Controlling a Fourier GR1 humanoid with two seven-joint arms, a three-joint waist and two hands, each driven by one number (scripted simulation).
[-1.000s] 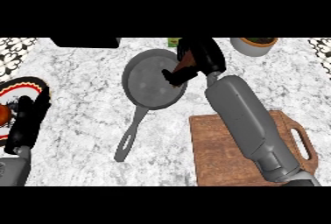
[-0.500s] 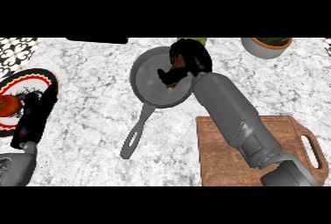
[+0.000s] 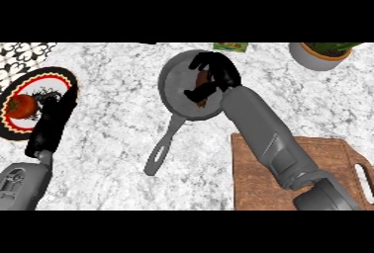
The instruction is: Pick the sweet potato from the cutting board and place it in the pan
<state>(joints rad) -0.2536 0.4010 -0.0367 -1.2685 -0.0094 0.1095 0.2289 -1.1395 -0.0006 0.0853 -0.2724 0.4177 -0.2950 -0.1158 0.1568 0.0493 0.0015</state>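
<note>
Reaching over the pan (image 3: 179, 96) far on the marble tabletop (image 3: 116, 148), the right robot hand (image 3: 215, 74) curls its fingers around the sweet potato (image 3: 202, 81), just above the pan's floor. Near right lies the cutting board (image 3: 256, 183); the left robot hand (image 3: 53, 121) rests open beside a tomato (image 3: 22, 105) on a plate (image 3: 62, 78).

A white-and-grey marbled stone countertop (image 3: 110, 148) is filling the view; a black-and-white patterned surface (image 3: 22, 52), possibly tile, is showing top left.
</note>
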